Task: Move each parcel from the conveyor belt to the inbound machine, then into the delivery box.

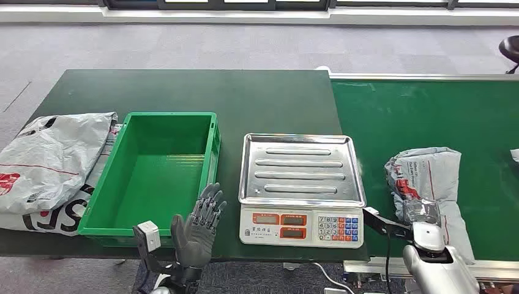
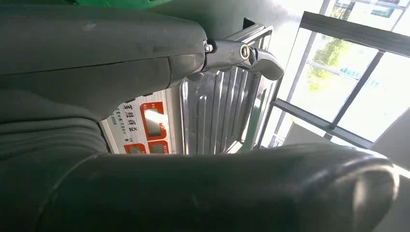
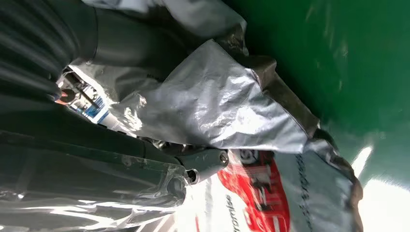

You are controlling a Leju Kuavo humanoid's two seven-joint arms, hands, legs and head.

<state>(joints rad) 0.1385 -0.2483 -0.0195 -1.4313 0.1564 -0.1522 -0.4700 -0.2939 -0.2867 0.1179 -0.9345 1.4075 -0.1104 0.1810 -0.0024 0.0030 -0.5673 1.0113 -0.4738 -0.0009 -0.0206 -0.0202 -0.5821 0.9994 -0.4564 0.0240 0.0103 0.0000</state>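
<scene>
A grey plastic parcel (image 1: pixel 431 168) with red print lies on the green conveyor belt (image 1: pixel 416 116), near its front edge. My right hand (image 1: pixel 422 214) sits on the parcel's near end. In the right wrist view the thumb (image 3: pixel 130 43) and the darker fingers (image 3: pixel 145 164) close around a fold of the parcel (image 3: pixel 212 101). The inbound machine, a scale with a bare steel tray (image 1: pixel 300 168), stands left of the belt. The green delivery box (image 1: pixel 156 184) stands further left and holds nothing. My left hand (image 1: pixel 199 226) is raised in front of the box, fingers spread, holding nothing; past this hand (image 2: pixel 145 72) the left wrist view shows the tray (image 2: pixel 217 111).
A large crumpled grey bag (image 1: pixel 49 165) lies left of the box on the dark green table (image 1: pixel 232 98). The corner of another parcel (image 1: pixel 515 154) shows at the belt's far right. The scale's keypad (image 1: pixel 336 225) faces me.
</scene>
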